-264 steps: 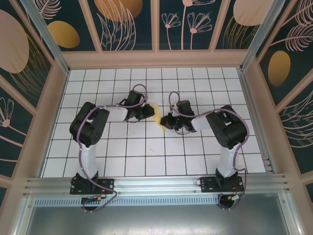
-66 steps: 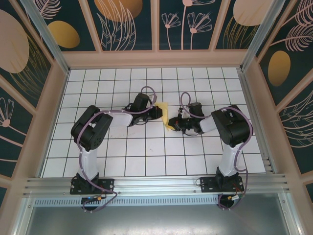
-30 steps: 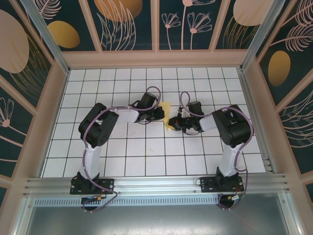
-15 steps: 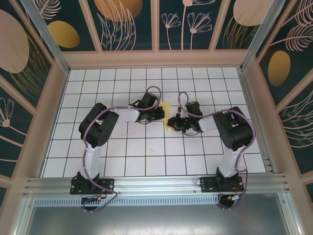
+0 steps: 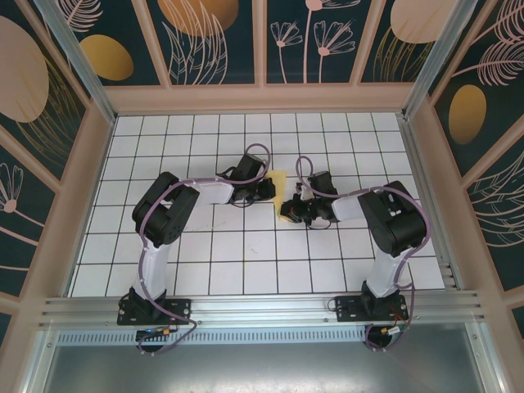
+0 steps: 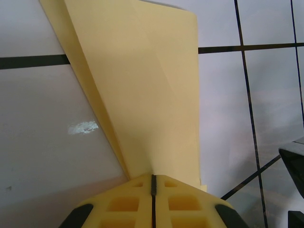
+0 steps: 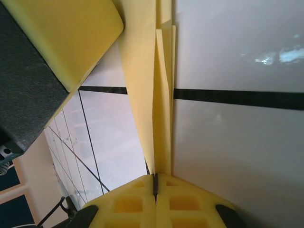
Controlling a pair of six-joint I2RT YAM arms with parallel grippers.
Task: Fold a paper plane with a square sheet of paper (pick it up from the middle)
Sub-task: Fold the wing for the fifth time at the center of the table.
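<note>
Top external view shows two arms and one yellow sheet of paper (image 5: 279, 182), over the middle of the white gridded table (image 5: 205, 262), between the left gripper (image 5: 267, 190) and the right gripper (image 5: 288, 211). In the left wrist view the two yellow fingers (image 6: 128, 204) are pressed together on the near end of the sheet, which is folded into a long narrowing shape with one slanted crease. In the right wrist view the two fingers (image 7: 180, 204) also pinch this one sheet, seen edge-on as several thin layers, beside one yellow pad (image 7: 71, 33) of the left gripper.
</note>
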